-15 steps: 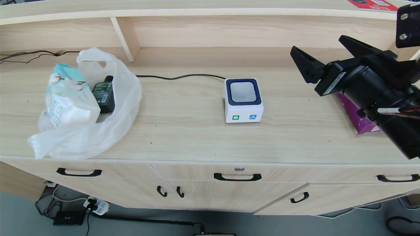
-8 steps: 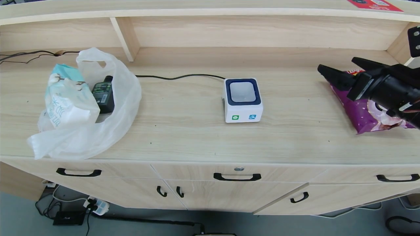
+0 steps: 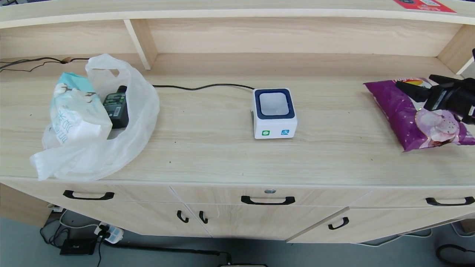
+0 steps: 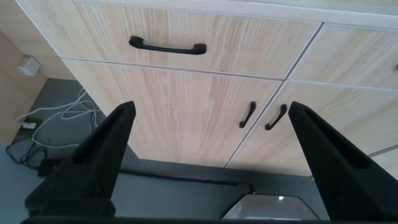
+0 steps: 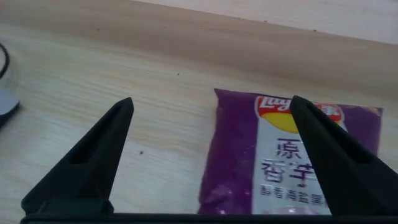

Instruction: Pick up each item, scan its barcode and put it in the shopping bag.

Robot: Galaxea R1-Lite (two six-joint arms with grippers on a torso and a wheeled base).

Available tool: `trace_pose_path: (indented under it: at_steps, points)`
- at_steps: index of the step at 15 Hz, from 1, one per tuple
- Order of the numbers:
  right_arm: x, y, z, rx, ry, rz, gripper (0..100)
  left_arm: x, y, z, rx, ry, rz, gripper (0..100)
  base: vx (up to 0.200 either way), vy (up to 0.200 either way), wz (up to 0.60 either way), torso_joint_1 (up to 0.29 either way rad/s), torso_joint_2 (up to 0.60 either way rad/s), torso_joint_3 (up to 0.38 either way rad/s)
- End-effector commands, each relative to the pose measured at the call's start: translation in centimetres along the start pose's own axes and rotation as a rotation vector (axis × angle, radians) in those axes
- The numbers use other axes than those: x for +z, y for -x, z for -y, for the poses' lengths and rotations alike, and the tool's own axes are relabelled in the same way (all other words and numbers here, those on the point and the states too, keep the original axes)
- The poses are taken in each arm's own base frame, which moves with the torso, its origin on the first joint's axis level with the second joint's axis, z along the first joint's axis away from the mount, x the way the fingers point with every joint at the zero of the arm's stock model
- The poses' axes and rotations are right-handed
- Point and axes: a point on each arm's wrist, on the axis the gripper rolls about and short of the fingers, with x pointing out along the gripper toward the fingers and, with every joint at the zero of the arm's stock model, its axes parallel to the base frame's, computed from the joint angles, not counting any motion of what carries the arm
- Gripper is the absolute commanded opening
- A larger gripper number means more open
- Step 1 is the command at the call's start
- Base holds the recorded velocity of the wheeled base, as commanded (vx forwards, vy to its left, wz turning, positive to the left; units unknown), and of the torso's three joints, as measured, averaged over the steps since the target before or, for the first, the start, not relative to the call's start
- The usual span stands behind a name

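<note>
The purple chip bag (image 3: 415,111) lies flat on the wooden counter (image 3: 207,155), at its right end. The right gripper (image 3: 413,80) is over the bag's far half with its fingers spread wide and nothing held between them. In the right wrist view the right gripper (image 5: 211,102) frames one edge of the chip bag (image 5: 249,155) in the gap between its fingers (image 5: 93,162). The rest of the bag runs under and beyond the other finger. Whether either fingertip touches the foil cannot be told.

Well to the left of those fingers, about mid-counter, stands the white barcode scanner (image 3: 274,113) with its dark-rimmed window facing up. A black cable (image 3: 204,87) trails from it toward the back of the counter. Farther off, at the left end, the translucent shopping bag (image 3: 92,148) lies slumped and open. It holds a pale tissue pack (image 3: 74,115) and a dark bottle (image 3: 118,105) side by side.

The left gripper (image 4: 211,107) is down in front of the cabinet fronts, fingers wide apart and empty. Beyond them are a black drawer handle (image 4: 166,46) and a pair of door handles (image 4: 247,115).
</note>
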Motion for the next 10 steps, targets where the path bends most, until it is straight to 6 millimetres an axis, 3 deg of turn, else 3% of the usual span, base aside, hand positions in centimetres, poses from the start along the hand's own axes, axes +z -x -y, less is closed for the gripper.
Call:
trace_pose_path:
  at_steps: [1, 2, 4, 7, 10]
  points:
    - [1.8, 1.2, 2.6, -0.044, 0.011, -0.019, 100, 0.0, 0.0, 0.0, 0.0, 0.0, 0.001, 100, 0.0, 0.0, 0.0, 0.0, 0.0, 0.0]
    - [2.6, 1.9, 2.5, -0.051, 0.0, -0.045, 100, 0.0, 0.0, 0.0, 0.0, 0.0, 0.001, 100, 0.0, 0.0, 0.0, 0.0, 0.0, 0.0]
    - [2.4, 2.6, 2.5, -0.055, 0.013, -0.107, 100, 0.0, 0.0, 0.0, 0.0, 0.0, 0.001, 100, 0.0, 0.0, 0.0, 0.0, 0.0, 0.0]
    - [1.0, 2.5, 3.5, -0.063, 0.036, -0.159, 100, 0.0, 0.0, 0.0, 0.0, 0.0, 0.001, 100, 0.0, 0.0, 0.0, 0.0, 0.0, 0.0]
    - [-1.7, 1.5, 4.0, -0.05, 0.025, -0.222, 100, 0.0, 0.0, 0.0, 0.001, 0.0, 0.001, 100, 0.0, 0.0, 0.0, 0.0, 0.0, 0.0]
